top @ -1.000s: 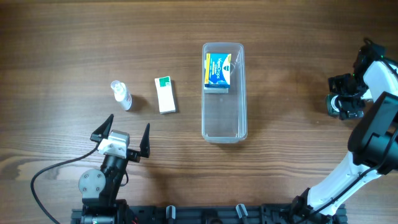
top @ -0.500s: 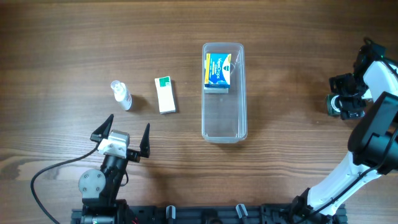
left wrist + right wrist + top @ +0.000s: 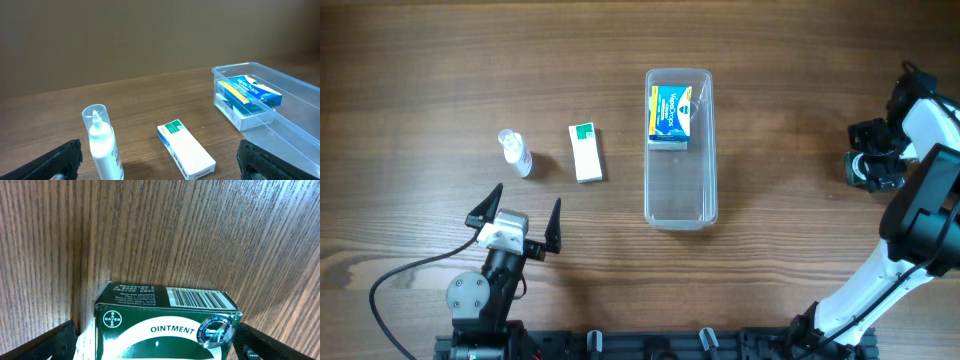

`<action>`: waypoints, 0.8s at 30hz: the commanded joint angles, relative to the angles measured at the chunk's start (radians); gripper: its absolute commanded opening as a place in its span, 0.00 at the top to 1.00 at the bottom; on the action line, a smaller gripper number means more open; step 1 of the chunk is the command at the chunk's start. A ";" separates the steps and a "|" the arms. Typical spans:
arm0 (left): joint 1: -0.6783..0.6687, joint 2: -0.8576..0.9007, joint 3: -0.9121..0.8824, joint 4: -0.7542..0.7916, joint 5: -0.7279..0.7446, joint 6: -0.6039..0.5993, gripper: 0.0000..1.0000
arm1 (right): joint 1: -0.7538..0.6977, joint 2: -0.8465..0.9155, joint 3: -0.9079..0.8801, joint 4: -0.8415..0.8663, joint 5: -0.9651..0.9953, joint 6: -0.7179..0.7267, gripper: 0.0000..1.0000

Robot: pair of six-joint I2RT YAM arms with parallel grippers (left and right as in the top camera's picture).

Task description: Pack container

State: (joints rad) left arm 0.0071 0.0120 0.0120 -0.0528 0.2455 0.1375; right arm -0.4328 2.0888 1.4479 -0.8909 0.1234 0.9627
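The clear container (image 3: pixel 680 190) lies lengthwise at the table's middle and shows at the right of the left wrist view (image 3: pixel 295 130). A blue and yellow box (image 3: pixel 670 115) lies in its far end (image 3: pixel 250 92). A white box with a green corner (image 3: pixel 586 152) lies left of the container (image 3: pixel 187 150). My left gripper (image 3: pixel 528 195) is open and empty at the near left, with the white box ahead of it (image 3: pixel 160 167). My right gripper (image 3: pixel 870 165) is at the far right, open. A green ointment box (image 3: pixel 165 315) sits between its jaws (image 3: pixel 155 342), with a gap at the left jaw.
A small white bottle with a clear cap stands upright left of the white box, close in front of my left gripper's left finger (image 3: pixel 102 142). The wooden table (image 3: pixel 790 230) runs past every edge of the overhead view.
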 commanded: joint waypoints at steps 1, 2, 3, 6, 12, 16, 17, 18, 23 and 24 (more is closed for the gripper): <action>0.006 -0.005 -0.006 0.000 0.008 0.002 0.00 | -0.003 0.032 -0.001 0.005 -0.020 -0.019 0.05; 0.006 -0.005 -0.006 0.000 0.008 0.002 0.00 | -0.003 0.032 -0.001 0.004 -0.021 -0.020 0.07; 0.006 -0.005 -0.006 0.000 0.008 0.002 0.00 | -0.003 0.032 -0.001 0.004 -0.021 -0.019 0.07; 0.006 -0.005 -0.006 -0.001 0.008 0.002 0.00 | -0.003 0.032 -0.001 0.004 -0.020 -0.012 0.11; 0.006 -0.005 -0.006 0.000 0.008 0.001 0.00 | -0.003 0.032 -0.001 -0.004 -0.019 -0.014 0.21; 0.006 -0.005 -0.006 -0.001 0.008 0.002 0.00 | -0.003 0.027 -0.001 -0.012 -0.020 -0.020 0.28; 0.006 -0.005 -0.006 -0.001 0.008 0.002 0.00 | -0.003 0.025 0.000 -0.015 -0.020 -0.021 0.28; 0.006 -0.005 -0.006 0.000 0.008 0.001 0.00 | -0.002 0.022 0.009 -0.032 -0.020 -0.020 0.29; 0.006 -0.005 -0.006 0.000 0.008 0.002 0.00 | 0.026 -0.037 0.032 -0.082 -0.027 -0.021 0.32; 0.006 -0.005 -0.006 0.000 0.008 0.001 0.00 | 0.033 -0.046 0.032 -0.082 -0.027 -0.021 0.33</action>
State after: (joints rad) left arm 0.0071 0.0120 0.0120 -0.0528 0.2455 0.1375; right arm -0.4263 2.0884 1.4555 -0.9676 0.1051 0.9451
